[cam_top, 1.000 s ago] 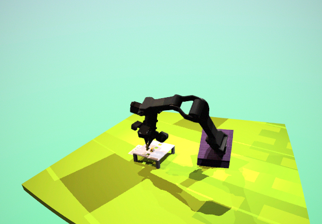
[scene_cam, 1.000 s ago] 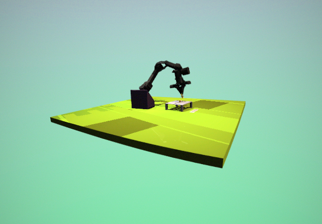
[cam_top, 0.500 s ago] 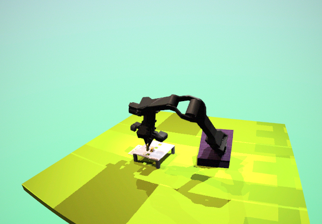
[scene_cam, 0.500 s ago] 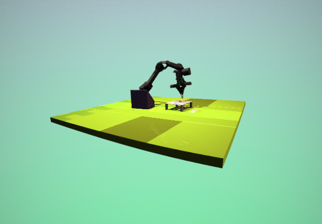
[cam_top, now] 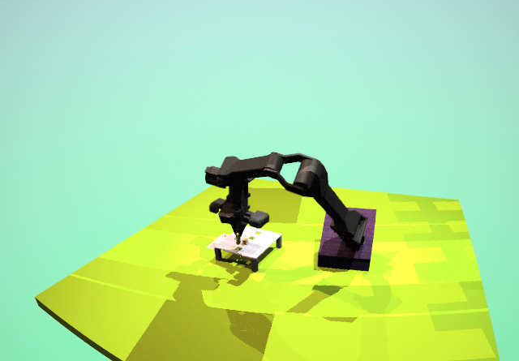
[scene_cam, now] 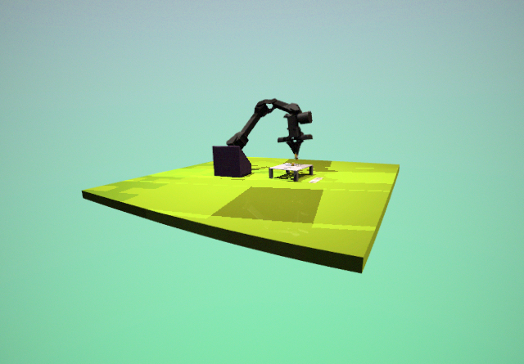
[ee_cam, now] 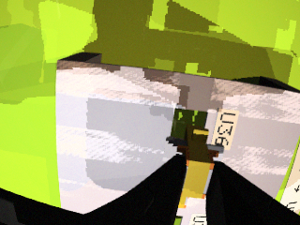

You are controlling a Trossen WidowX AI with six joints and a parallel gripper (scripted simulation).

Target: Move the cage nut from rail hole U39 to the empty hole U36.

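"Where does your nut stand?"

"Your black parallel-jaw gripper (cam_top: 238, 242) (scene_cam: 295, 156) (ee_cam: 195, 169) is clenched on the small brass-coloured cage nut (cam_top: 238, 237) (scene_cam: 295, 155) (ee_cam: 199, 149), above the plate and partly over the square U36 hole (ee_cam: 181, 123); it isn't clipped in."

"What's close by?"

"You have the other brass-coloured nut (cam_top: 245, 241) (scene_cam: 292, 164) on the pale rail plate (cam_top: 262, 246) (scene_cam: 280, 168) (ee_cam: 127, 145), just beside your fingers in the top view. The cream U36 label (ee_cam: 227, 127) is beside the hole. I can't tell how your nut's wings sit."

"And the surface?"

"Your plate stands on dark legs on a yellow-green table (cam_top: 201, 336) (scene_cam: 275, 241) (ee_cam: 23, 141), patched with shadow. Your dark purple base block (cam_top: 328, 250) (scene_cam: 226, 161) stands well apart from the plate, against a plain blue-green backdrop."
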